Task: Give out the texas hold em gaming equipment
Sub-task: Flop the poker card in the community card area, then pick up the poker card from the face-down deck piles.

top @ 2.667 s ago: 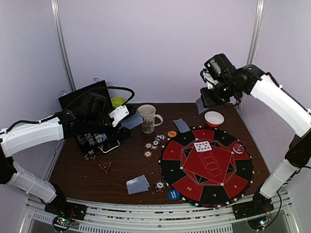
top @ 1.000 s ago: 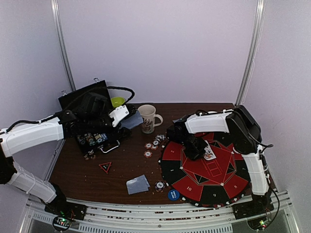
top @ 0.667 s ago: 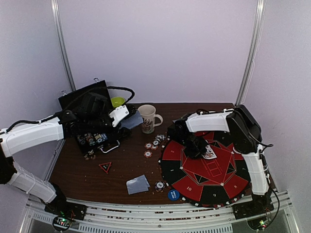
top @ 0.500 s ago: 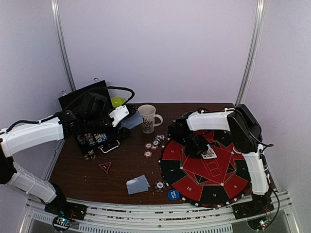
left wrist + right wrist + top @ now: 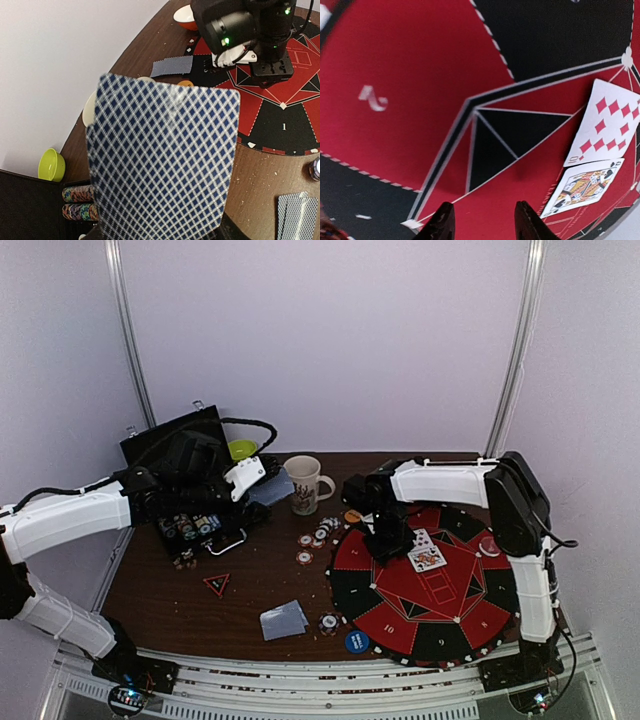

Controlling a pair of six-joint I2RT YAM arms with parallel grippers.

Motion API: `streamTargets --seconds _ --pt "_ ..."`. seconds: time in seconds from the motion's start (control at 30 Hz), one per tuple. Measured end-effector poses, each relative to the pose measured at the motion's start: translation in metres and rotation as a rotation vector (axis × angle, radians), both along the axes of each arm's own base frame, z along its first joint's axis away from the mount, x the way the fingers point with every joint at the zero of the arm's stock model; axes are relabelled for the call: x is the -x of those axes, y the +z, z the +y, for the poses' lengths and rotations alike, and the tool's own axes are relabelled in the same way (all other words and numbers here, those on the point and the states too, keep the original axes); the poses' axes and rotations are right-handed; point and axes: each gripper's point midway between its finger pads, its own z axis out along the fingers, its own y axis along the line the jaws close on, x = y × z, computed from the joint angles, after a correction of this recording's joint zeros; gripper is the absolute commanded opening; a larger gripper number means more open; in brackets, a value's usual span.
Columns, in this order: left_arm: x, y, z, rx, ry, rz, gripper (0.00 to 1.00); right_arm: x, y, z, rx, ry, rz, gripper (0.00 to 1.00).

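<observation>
Card back (image 5: 162,160) fills the left wrist view, hiding the left fingers (image 5: 258,478) pinching it; right fingers (image 5: 442,222) hang spread above the mat (image 5: 440,615), near face-up cards (image 5: 602,127).

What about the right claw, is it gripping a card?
No, the right claw is open and empty; both face-up cards lie on the mat.

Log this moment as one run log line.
left gripper: shut on blue-backed card | right gripper: open, empty, above mat | diamonds card, face card: face up on mat
</observation>
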Motion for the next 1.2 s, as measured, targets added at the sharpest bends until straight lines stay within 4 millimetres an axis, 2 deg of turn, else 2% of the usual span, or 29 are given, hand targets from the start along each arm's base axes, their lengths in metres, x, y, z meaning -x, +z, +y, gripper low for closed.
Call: streamTargets --seconds 0.07,0.13,0.23,0.3,0.37,0.4,0.47,0.53,0.67,0.77,0.87,1.2 --pt "0.0 0.0 0.0 0.0 0.0 0.0 0.52 -0.003 0.015 0.016 -0.095 0.021 -0.02 0.52" --pt "0.0 0.0 0.0 0.0 0.0 0.0 0.52 -0.008 0.045 0.041 -0.251 0.058 -0.064 0.58" --pt "0.0 0.0 0.0 0.0 0.0 0.0 0.52 -0.014 0.113 0.085 -0.561 0.121 -0.17 0.63" --pt "0.0 0.0 0.0 0.0 0.0 0.0 0.52 -0.015 0.181 0.121 -0.856 0.188 -0.274 0.63" --pt "0.0 0.0 0.0 0.0 0.0 0.0 0.52 -0.012 0.228 0.142 -1.053 0.24 -0.333 0.61" --pt "0.0 0.0 0.0 0.0 0.0 0.0 0.52 -0.011 0.249 0.152 -1.141 0.266 -0.354 0.58" --pt "0.0 0.0 0.0 0.0 0.0 0.0 0.52 -0.011 0.271 0.167 -1.251 0.301 -0.377 0.51" --pt "0.0 0.0 0.0 0.0 0.0 0.0 0.52 -0.013 0.275 0.179 -1.308 0.312 -0.369 0.5" --pt "0.0 0.0 0.0 0.0 0.0 0.0 0.52 -0.021 0.25 0.203 -1.313 0.309 -0.305 0.49" --pt "0.0 0.0 0.0 0.0 0.0 0.0 0.52 -0.023 0.228 0.216 -1.288 0.309 -0.256 0.36" --pt "0.0 0.0 0.0 0.0 0.0 0.0 0.52 -0.018 0.221 0.222 -1.275 0.32 -0.234 0.21" --pt "0.0 0.0 0.0 -0.003 -0.002 0.0 0.52 -0.016 0.22 0.218 -1.212 0.341 -0.261 0.19"
